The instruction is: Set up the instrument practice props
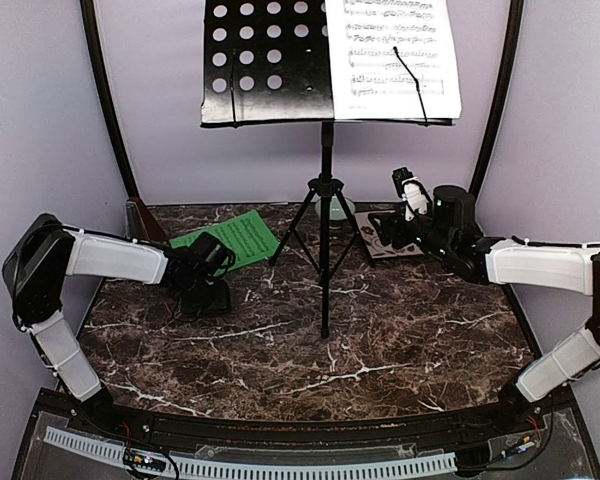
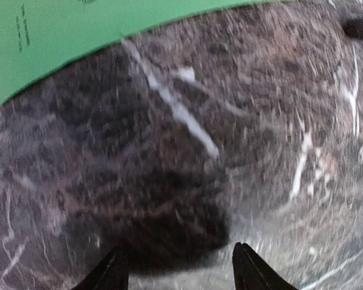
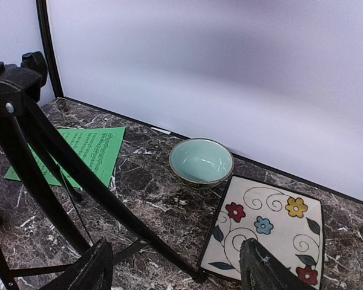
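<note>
One sheet is up: the white sheet (image 1: 395, 50) sits on the stand (image 1: 270, 105); the green sheet (image 1: 235, 238) lies on the table (image 1: 380, 340), where the left gripper (image 2: 178, 251) hovers, fingers spread, likely to lift it. The right gripper (image 3: 175, 244) gapes empty.

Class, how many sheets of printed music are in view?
2. The white sheet rests on the music stand; the green sheet lies flat on the table, left of the tripod. Another could hide behind the white.
</note>
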Motion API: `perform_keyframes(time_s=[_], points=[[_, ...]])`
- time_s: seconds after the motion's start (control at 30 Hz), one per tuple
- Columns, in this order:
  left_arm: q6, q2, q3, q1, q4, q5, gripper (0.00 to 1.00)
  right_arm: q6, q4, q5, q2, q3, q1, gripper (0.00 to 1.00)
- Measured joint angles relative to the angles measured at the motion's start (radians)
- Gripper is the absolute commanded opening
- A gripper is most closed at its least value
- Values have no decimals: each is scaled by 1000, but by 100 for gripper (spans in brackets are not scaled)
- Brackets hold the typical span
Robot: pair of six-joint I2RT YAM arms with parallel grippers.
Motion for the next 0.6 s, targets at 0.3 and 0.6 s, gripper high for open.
perform_keyframes(time_s=[0.3, 0.6], points=[[71, -74, 150, 167, -75, 61, 68, 19, 0, -27, 0, 0, 0, 73], [210, 192, 517, 263, -74, -25, 65, 34, 0, -31, -16, -3, 2, 73]])
